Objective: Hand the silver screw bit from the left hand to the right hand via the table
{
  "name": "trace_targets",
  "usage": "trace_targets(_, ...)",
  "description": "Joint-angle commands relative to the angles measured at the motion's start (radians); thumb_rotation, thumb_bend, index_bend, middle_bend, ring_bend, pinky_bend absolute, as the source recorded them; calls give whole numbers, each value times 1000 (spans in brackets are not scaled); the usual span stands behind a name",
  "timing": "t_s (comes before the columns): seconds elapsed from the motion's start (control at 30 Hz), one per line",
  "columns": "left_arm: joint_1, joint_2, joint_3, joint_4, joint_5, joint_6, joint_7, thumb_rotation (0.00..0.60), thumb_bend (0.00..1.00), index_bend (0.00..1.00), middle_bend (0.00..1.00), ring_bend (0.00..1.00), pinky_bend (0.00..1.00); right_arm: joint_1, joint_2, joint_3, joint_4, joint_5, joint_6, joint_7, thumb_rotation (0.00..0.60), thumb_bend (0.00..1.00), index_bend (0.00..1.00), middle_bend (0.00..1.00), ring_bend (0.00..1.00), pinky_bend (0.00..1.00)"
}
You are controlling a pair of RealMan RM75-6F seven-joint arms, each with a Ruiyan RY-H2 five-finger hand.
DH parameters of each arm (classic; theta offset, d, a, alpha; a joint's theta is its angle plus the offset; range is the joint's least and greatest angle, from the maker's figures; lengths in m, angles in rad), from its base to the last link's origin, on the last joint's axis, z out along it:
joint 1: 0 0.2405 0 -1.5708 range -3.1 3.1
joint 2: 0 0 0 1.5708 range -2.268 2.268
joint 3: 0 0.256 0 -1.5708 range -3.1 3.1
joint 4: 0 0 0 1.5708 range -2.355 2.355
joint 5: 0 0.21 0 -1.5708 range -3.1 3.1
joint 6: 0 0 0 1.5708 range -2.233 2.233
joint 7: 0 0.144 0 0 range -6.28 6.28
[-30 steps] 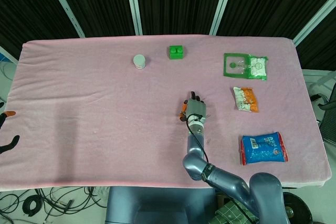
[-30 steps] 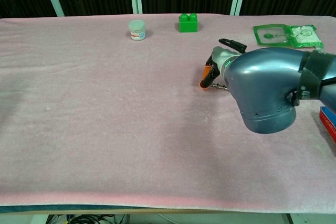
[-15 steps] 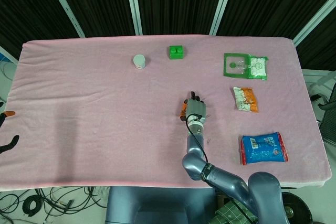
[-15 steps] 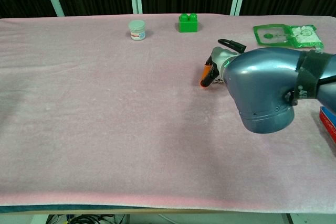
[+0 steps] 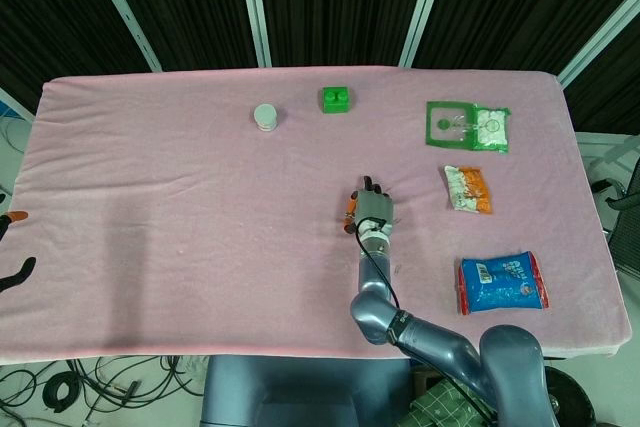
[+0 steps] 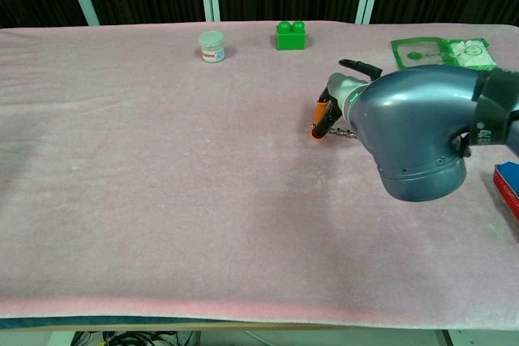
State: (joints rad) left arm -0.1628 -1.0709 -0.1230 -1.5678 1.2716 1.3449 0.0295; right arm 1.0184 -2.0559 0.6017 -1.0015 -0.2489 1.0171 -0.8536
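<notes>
Pink fuzzy cloth (image 5: 180,197) covers table. Right hand (image 5: 372,209) rests fingertips down, grip unclear; left hand (image 5: 15,272) at edge, state unclear. Label on white jar (image 5: 265,116) unreadable.

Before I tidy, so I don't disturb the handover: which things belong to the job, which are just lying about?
Job: right hand; small silvery piece by its fingers, probably the screw bit; left hand, far left.
Lying about: white round jar; green toy brick; green-and-white flat packet; orange-and-white snack packet; blue snack bag.
</notes>
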Motion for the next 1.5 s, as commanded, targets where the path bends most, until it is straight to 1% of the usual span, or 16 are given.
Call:
trace_targets(0.03,0,0,0,-1,-1,1,2,600,292,271,33,0,0,-2,3,1,-3,2,1,9,600,244,512,20,82,208)
trace_targets(0.17,0,-2,-1,0,-2,2,3,600,295,271,32,0,0,-4,1,3,1,-10,3,40,600,245,511,23,84,208)
trace_targets(0.4,0,-3,-3,-1,-5,1,4,600,312,272,31,0,0,0,-3,2,8,-12,4,57,600,252,529,23,85,208)
trace_targets(0.57,2,-2,-4,-1,-7,3,4,600,312,272,31,0,0,6,-8,2,17,-6,1,59,600,275,546,23,85,209)
trace_targets(0.77,3,-2,-5,-2,-7,5,3,600,312,272,31,0,0,12,-13,1,30,3,-4,56,600,333,577,23,85,209)
trace_targets(1.23,2,-2,-5,-3,-8,2,3,600,312,272,30,0,0,13,-12,-5,36,11,-5,47,600,338,577,23,85,208)
trace_targets(1.4,2,-2,-5,-3,-9,2,5,600,312,273,31,0,0,12,-5,-9,27,22,-7,33,600,338,543,23,85,208)
trace_targets(1.5,2,-3,-5,-3,-9,2,6,600,312,273,31,0,0,11,-4,-10,25,25,-8,30,600,338,541,23,85,208)
